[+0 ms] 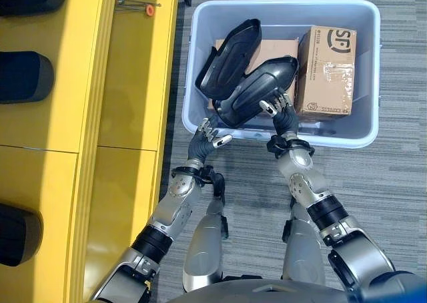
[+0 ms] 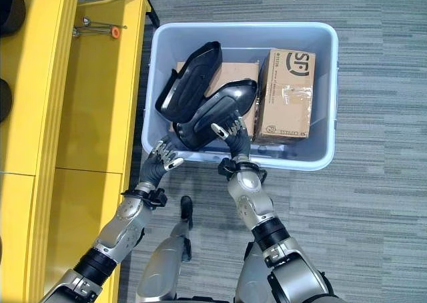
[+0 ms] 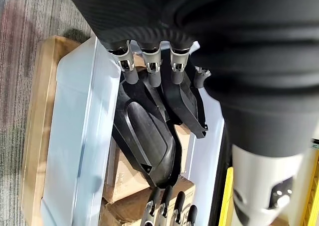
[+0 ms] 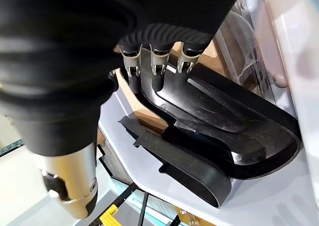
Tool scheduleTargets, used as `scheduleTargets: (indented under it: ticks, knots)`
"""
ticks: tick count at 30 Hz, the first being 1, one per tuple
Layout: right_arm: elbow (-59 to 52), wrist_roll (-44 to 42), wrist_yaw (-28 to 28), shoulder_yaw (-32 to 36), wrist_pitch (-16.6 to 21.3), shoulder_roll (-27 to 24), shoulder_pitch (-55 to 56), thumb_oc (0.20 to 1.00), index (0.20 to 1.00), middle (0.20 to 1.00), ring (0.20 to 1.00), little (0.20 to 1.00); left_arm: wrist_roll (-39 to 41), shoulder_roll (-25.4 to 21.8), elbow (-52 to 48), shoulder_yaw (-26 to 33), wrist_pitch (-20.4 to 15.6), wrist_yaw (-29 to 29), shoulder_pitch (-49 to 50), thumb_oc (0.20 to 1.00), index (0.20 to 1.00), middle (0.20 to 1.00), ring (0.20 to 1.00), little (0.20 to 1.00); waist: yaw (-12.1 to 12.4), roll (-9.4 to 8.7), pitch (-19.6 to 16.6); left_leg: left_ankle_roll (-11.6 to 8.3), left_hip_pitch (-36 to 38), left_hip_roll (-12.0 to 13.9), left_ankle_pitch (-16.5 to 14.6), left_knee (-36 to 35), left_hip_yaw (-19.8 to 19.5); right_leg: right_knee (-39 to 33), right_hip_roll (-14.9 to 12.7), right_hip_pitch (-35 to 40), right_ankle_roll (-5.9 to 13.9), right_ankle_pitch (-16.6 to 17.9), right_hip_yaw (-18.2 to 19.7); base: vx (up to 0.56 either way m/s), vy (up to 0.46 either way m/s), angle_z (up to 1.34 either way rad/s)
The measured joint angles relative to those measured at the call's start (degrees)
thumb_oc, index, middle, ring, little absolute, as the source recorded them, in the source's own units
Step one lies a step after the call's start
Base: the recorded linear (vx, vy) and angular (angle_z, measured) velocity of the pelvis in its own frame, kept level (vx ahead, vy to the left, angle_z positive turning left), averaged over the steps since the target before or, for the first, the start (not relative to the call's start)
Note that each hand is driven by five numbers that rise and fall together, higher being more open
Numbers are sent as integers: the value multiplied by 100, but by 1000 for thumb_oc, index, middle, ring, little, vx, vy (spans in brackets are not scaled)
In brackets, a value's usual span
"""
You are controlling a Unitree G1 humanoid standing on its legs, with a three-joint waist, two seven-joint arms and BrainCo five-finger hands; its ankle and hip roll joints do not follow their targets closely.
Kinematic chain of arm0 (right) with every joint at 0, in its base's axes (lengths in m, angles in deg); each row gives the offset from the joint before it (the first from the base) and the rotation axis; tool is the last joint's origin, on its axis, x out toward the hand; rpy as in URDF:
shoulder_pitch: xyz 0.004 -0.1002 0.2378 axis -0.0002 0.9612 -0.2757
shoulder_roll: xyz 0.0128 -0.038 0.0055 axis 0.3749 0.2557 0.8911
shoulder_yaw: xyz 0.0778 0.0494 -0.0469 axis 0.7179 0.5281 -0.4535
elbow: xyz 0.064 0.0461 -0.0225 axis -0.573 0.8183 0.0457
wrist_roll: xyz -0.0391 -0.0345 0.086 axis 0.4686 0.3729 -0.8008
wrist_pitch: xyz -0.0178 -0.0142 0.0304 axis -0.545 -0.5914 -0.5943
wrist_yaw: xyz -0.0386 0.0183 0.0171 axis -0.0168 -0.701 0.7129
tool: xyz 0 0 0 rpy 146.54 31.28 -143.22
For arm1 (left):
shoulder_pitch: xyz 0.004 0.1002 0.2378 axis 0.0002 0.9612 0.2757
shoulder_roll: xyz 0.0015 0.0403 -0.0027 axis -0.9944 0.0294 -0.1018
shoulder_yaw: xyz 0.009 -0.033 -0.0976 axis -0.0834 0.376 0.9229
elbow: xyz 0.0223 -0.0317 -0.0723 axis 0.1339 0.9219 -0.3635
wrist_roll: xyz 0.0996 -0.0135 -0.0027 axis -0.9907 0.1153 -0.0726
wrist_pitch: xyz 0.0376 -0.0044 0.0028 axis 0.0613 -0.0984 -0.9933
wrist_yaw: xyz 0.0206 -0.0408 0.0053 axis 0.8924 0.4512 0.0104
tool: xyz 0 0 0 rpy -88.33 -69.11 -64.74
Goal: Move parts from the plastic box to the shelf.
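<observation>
A pale blue plastic box point(image 1: 373, 69) stands on the floor in front of me. Two black moulded parts lie in it, leaning on each other: the nearer part point(image 1: 257, 89) and the farther part point(image 1: 230, 56). My right hand point(image 1: 281, 111) is inside the box at the near wall, its straight fingers point(image 4: 155, 74) resting on the nearer part's edge. My left hand point(image 1: 210, 137) hovers open just outside the box's near left corner, fingers point(image 3: 149, 66) pointing toward the parts without touching them.
An upright cardboard box point(image 1: 327, 69) fills the plastic box's right side, and a flat carton point(image 1: 273, 49) lies under the parts. The yellow shelf point(image 1: 127, 83) runs along the left, with dark parts point(image 1: 27, 77) on it and a small orange-tipped metal pin point(image 1: 148, 9).
</observation>
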Motion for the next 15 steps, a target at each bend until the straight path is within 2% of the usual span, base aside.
scheduleTargets:
  ticks: [12, 15]
  knots:
    - [301, -237, 416, 110, 3, 34, -85, 1000, 1000, 1000, 1000, 1000, 2, -1, -2, -74, 1, 226, -112, 1000, 1000, 1000, 1000, 1000, -66, 0, 1, 2, -14, -8, -1, -15, 13, 0, -7, -42, 2, 1, 36, 0, 1, 0]
    - [492, -446, 689, 511, 231, 105, -297, 1000, 1000, 1000, 1000, 1000, 6, -1, -2, -137, 0, 232, -143, 1000, 1000, 1000, 1000, 1000, -95, 8, 53, 3, -28, -11, -1, -16, 12, 0, -6, -61, 4, 1, 43, 0, 0, 0]
